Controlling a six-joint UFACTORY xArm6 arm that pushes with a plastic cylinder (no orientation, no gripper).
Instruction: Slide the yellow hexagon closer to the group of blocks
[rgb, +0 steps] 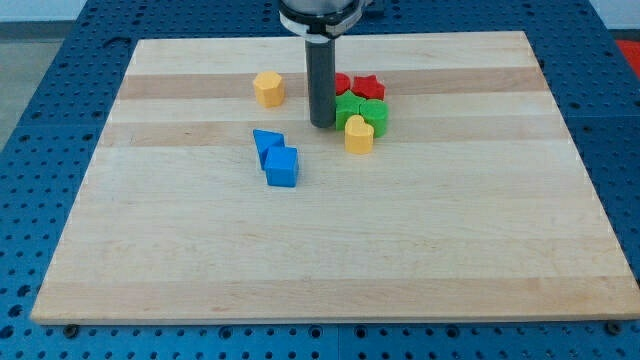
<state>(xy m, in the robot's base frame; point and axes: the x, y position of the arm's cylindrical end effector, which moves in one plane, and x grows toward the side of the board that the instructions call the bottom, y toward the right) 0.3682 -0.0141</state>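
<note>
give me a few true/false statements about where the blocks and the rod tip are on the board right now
1. The yellow hexagon lies to the view's left of my tip. True.
2. My tip touches the yellow hexagon. False: bare board shows between them.
3. Two blue blocks sit toward the view's bottom from the hexagon. True.
4. The red blocks sit at the view's bottom edge of the board. False: they are near the view's top, behind the green blocks.
5. The yellow heart sits at the green blocks. True.
</note>
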